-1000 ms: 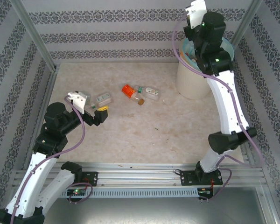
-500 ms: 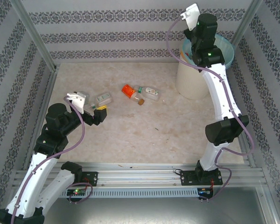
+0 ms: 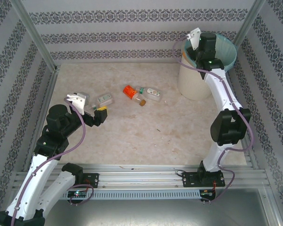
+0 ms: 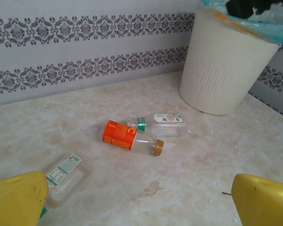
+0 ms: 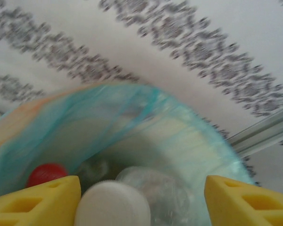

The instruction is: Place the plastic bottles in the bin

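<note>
lowered over bin, right jaws parted; bottle points cap-first at them

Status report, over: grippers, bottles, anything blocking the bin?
Left gripper open, well above a clear bottle. Right gripper open over the bin, white-capped bottle under it. Also on the table: orange-labelled bottle, green-labelled bottle. Nothing in the way.

Cream-white ribbed bin, lined with a light teal bag. On the beige marbled table, a clear bottle wears an orange-red label and gold-brown cap. Grey damask bands stripe the white wall.
</note>
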You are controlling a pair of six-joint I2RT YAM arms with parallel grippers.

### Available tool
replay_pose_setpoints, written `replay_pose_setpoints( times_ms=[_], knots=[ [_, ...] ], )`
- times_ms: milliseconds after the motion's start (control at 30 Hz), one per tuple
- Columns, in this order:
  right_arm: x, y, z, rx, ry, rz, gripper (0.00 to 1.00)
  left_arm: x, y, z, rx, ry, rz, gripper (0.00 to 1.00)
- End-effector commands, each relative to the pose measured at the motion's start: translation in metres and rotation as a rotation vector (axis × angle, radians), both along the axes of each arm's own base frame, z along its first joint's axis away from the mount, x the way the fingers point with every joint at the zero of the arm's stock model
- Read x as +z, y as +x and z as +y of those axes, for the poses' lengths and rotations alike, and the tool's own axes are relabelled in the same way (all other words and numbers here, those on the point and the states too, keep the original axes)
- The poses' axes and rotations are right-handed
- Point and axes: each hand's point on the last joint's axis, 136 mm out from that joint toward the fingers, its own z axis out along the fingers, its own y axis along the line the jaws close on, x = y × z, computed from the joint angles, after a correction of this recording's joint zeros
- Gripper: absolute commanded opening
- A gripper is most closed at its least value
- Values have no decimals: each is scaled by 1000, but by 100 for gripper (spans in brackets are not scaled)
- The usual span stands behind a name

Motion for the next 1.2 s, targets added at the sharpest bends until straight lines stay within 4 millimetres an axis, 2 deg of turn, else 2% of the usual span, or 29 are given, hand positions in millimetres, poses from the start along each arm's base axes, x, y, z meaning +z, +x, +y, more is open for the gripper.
replay_pose_setpoints(
  times_ms=[0,233,400,567,667,767,867,967,1067,1167],
  knots=[
    [51,-25,11,39,104,-128,69,1,0,2,11,-22,14,100],
    [50,-36,-3,25,234,-110,53,0,0,1,8,-26,21,100],
    [62,-42,-8,37,380,-122,52,1,-1,1,11,-30,19,100],
    [60,-43,-4,48,438,-102,47,-2,-1,2,15,-26,29,100],
    [57,-42,-6,33,468,-75,43,-8,5,10,72,-14,66,100],
    [75,-51,1,45,525,-86,43,-19,13,22,149,33,144,100],
    [107,-74,18,95,545,-161,47,-39,25,37,237,123,259,100],
    [129,-101,52,183,516,-206,51,-62,40,46,287,221,377,100],
    [133,-128,96,305,486,-208,54,-86,60,45,269,281,481,100],
    [122,-154,135,414,476,-185,55,-111,85,39,218,316,572,100]
  ],
)
